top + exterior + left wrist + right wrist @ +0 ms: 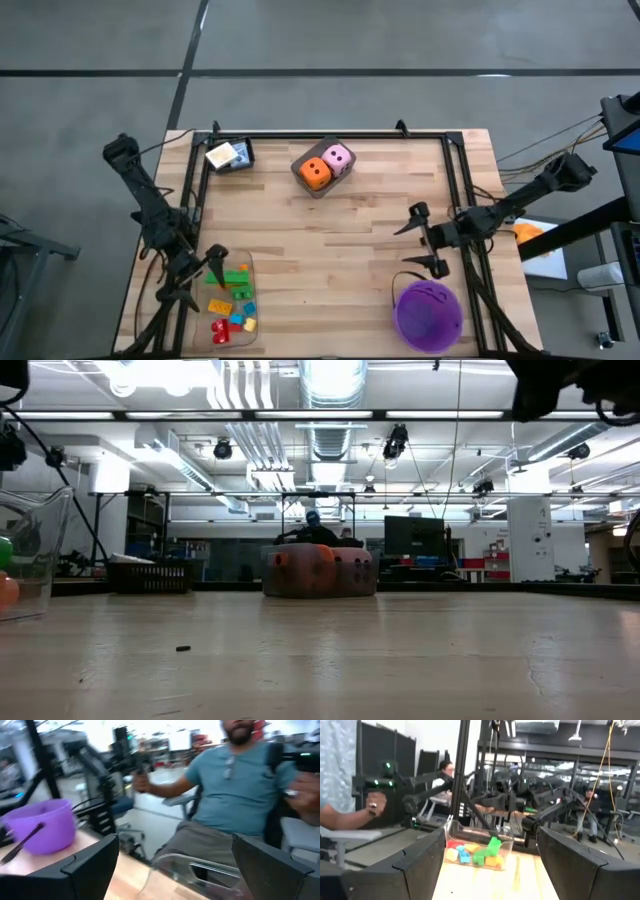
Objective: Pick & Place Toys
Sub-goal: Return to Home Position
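While my left end effector (200,277) gapes empty at the tray (255,300), my right end effector (420,240) gapes empty beside the bucket (440,320).

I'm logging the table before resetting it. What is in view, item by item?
Dice: two, orange die and pink die, together in a brownish holder, top middle of the high view.
Small bricks: several, green, orange, red, blue and yellow, in the clear tray, bottom left.
Dark bin: one, black, top left, holding yellowish and pale pieces too small to name.
Purple bucket: one, purple, bottom right.
Table: one, pale wood, with a black frame.
People: several, one in a teal shirt, seated beyond the table.
Left gripper: one, dark, fingers open, over the tray's edge.
Right gripper: one, dark, fingers open, beside the bucket.
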`<state>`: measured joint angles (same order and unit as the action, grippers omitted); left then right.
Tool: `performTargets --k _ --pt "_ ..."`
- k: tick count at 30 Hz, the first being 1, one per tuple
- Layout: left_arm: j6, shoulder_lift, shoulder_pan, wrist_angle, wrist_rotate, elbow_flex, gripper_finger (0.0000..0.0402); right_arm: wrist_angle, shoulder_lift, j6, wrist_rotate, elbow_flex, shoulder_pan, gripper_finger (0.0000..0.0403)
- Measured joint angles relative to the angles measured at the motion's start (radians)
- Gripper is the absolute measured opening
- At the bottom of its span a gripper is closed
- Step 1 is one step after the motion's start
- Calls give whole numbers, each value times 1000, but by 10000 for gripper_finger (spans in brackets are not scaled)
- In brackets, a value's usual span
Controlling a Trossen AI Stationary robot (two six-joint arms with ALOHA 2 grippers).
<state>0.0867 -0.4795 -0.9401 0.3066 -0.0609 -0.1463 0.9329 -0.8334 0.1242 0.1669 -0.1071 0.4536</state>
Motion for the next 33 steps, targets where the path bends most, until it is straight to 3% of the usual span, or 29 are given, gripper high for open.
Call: performTargets --k 4,8,16,21,26,33 --pt "37 0 50 105 121 64 383 8 92 -4 1 65 0 309" --pt "0 0 181 172 203 122 383 7 147 -4 1 100 0 309" --pt "-57 40 630 133 509 139 383 -7 144 -6 5 100 0 309" --pt "-62 131 924 77 625 142 383 -9 130 -22 5 100 0 308" --pt "-5 259 1018 -67 634 142 383 -74 143 -53 5 100 13 308" --pt "23 482 1007 -287 497 124 383 -204 229 -57 5 100 42 309"
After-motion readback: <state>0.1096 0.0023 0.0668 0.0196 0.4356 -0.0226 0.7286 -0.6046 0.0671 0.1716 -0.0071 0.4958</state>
